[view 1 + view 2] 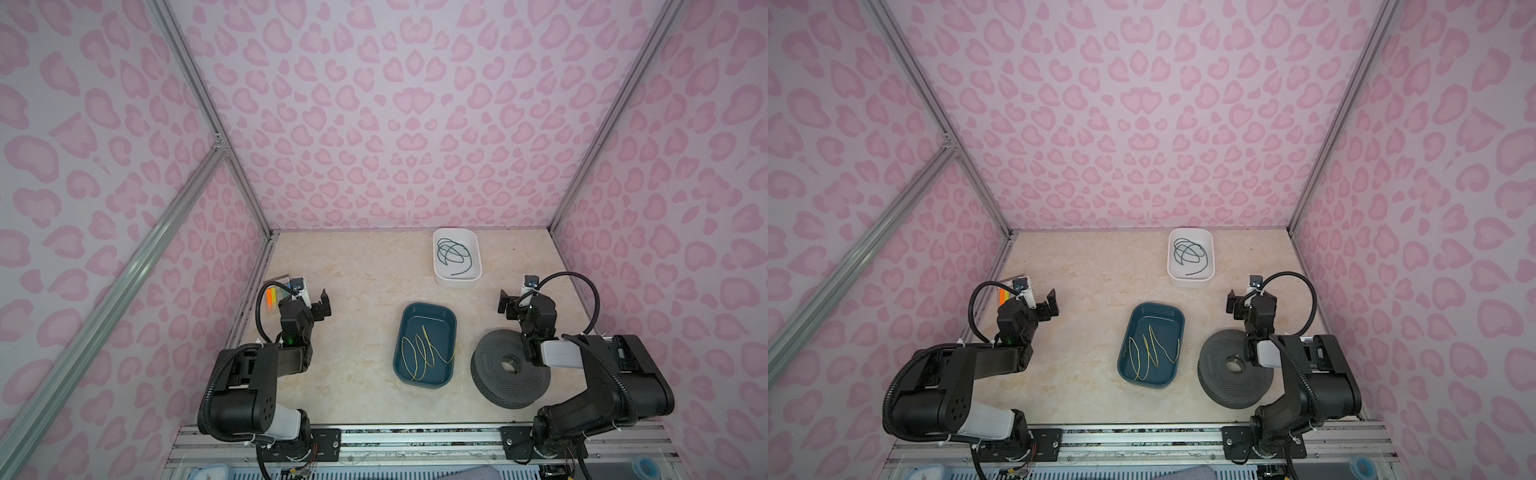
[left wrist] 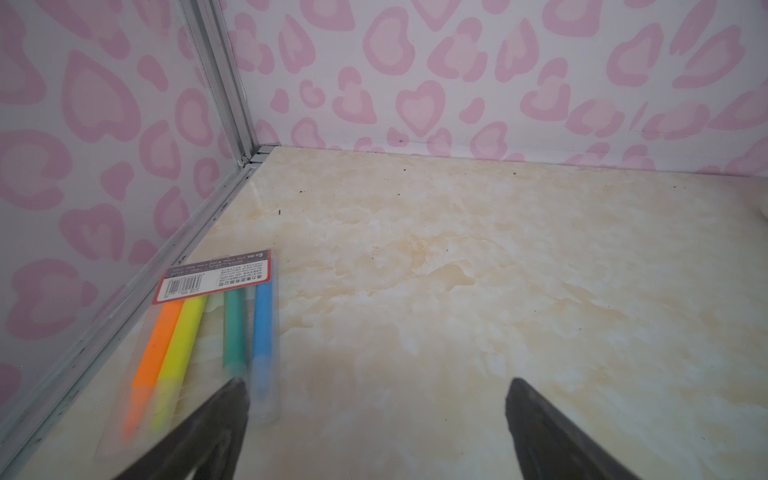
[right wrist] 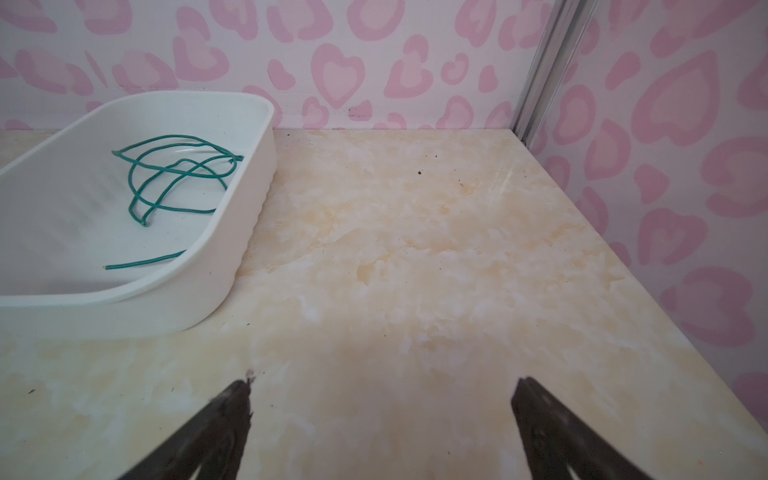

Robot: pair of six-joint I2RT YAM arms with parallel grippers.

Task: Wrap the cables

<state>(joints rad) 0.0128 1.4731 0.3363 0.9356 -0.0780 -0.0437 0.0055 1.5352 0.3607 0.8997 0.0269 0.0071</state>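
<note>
The cables are a green cord in a white tray and one thin yellow wire lying in loose zigzag loops inside a dark teal tray at the table's middle. My left gripper hovers open to the left of the tray, with nothing between its fingers; the left wrist view shows bare table and a pack of coloured markers under the left gripper. To the right of the tray my right gripper also stands open and empty over bare table, as the right wrist view shows for the right gripper. Neither wrist view shows the yellow wire.
A dark grey perforated spool lies flat beside the teal tray, under my right arm. At the back a white tray holds a green cord. A pack of coloured markers lies by the left wall.
</note>
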